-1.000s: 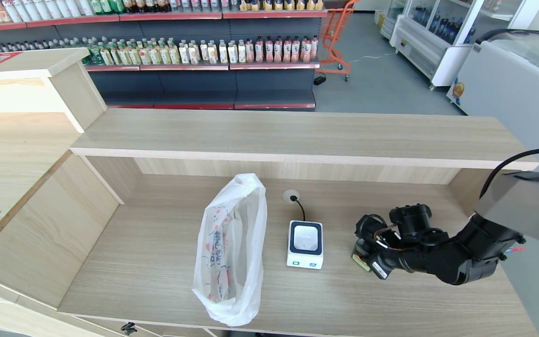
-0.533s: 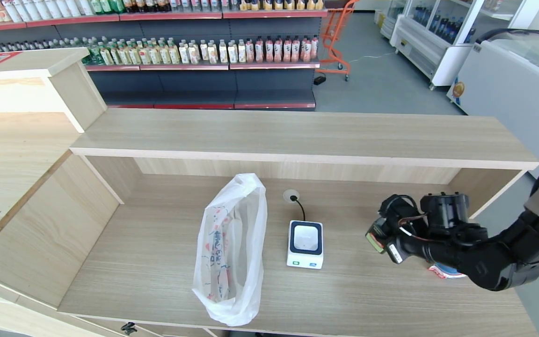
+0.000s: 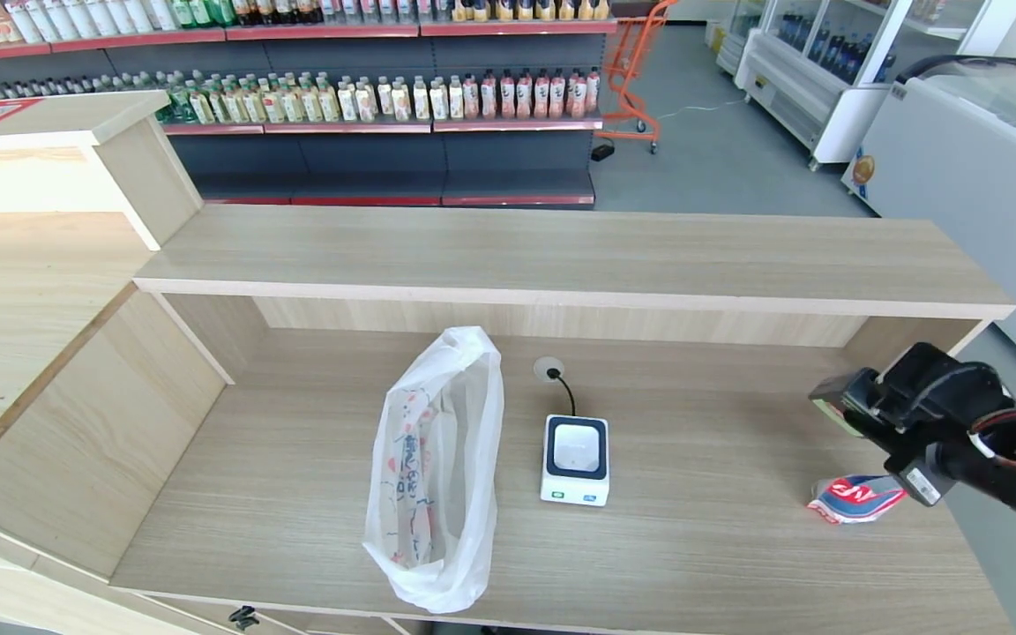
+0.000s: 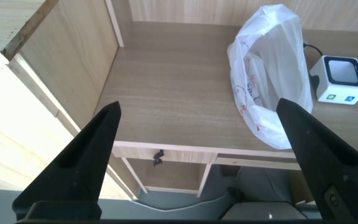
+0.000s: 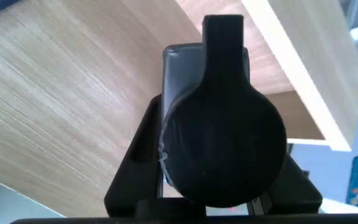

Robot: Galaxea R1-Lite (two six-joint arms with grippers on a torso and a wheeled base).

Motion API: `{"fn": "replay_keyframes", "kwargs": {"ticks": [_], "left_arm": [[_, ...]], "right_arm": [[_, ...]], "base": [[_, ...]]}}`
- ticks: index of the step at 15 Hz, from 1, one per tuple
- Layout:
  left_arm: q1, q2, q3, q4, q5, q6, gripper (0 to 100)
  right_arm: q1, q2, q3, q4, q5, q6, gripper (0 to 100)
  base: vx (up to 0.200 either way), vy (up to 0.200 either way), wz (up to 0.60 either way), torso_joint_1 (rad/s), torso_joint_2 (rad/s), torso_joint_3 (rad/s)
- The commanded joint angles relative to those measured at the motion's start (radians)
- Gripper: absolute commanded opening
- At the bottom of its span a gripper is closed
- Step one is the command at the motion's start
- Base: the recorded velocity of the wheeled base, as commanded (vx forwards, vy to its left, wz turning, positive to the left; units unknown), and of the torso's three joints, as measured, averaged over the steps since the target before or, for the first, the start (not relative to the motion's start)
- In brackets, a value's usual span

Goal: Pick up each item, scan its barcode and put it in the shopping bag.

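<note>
Fingers [image 4: 82, 158] of the left gripper [image 4: 197, 109] were spread wide, nothing held; the right gripper held a black object. The packet [image 3: 856, 498] was seen flat on the counter [image 3: 693, 564], just by the right gripper, long side left to right. That arm had been pulled away from the scanner [image 3: 575, 459], so the packet was uncovered.

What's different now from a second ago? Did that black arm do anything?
The right gripper swung away from beside the scanner, out to the right end of the counter. As the arm cleared, a red, white and blue packet came into sight lying on the counter; whether the gripper handled it cannot be told. The shopping bag and the scanner stayed put.
</note>
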Motion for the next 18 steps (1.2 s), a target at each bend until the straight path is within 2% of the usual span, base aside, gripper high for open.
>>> {"fn": "replay_keyframes", "kwargs": {"ticks": [1, 2, 3, 4, 5, 6, 7, 9, 10, 12, 15, 18], "left_arm": [[0.000, 0.001, 0.000, 0.000, 0.000, 0.000, 100], [0.000, 0.000, 0.000, 0.000, 0.000, 0.000, 100], [0.000, 0.000, 0.000, 0.000, 0.000, 0.000, 100], [0.000, 0.000, 0.000, 0.000, 0.000, 0.000, 100], [0.000, 0.001, 0.000, 0.000, 0.000, 0.000, 100], [0.000, 0.000, 0.000, 0.000, 0.000, 0.000, 100], [0.000, 0.001, 0.000, 0.000, 0.000, 0.000, 100], [0.000, 0.001, 0.000, 0.000, 0.000, 0.000, 100], [0.000, 0.001, 0.000, 0.000, 0.000, 0.000, 100], [0.000, 0.001, 0.000, 0.000, 0.000, 0.000, 100], [0.000, 0.000, 0.000, 0.000, 0.000, 0.000, 100], [0.000, 0.001, 0.000, 0.000, 0.000, 0.000, 100]], "right_arm": [[0.003, -0.114, 0.022, 0.002, 0.120, -0.168, 0], [-0.007, -0.105, 0.022, 0.000, 0.217, -0.293, 0], [-0.066, -0.059, 0.019, -0.006, 0.501, -0.566, 0], [-0.086, -0.045, 0.019, -0.001, 0.591, -0.669, 0], [-0.105, 0.015, 0.016, 0.000, 0.817, -0.996, 0], [-0.102, 0.061, 0.017, 0.006, 0.967, -1.186, 0], [-0.089, 0.095, 0.017, 0.040, 1.045, -1.347, 0], [-0.073, 0.159, 0.023, 0.194, 1.136, -1.689, 0], [-0.073, 0.171, 0.023, 0.229, 1.163, -1.780, 0], [-0.036, 0.197, 0.034, 0.244, 1.173, -1.852, 0], [0.075, 0.262, -0.004, 0.204, 1.231, -1.924, 0], [0.167, 0.283, -0.014, 0.148, 1.252, -1.932, 0]], "base": [[0.000, 0.000, 0.00, 0.000, 0.00, 0.000], [0.000, 0.000, 0.00, 0.000, 0.00, 0.000], [0.000, 0.000, 0.00, 0.000, 0.00, 0.000], [0.000, 0.000, 0.00, 0.000, 0.00, 0.000], [0.000, 0.000, 0.00, 0.000, 0.00, 0.000], [0.000, 0.000, 0.00, 0.000, 0.00, 0.000], [0.000, 0.000, 0.00, 0.000, 0.00, 0.000], [0.000, 0.000, 0.00, 0.000, 0.00, 0.000], [0.000, 0.000, 0.00, 0.000, 0.00, 0.000], [0.000, 0.000, 0.00, 0.000, 0.00, 0.000], [0.000, 0.000, 0.00, 0.000, 0.00, 0.000], [0.000, 0.000, 0.00, 0.000, 0.00, 0.000]]}}
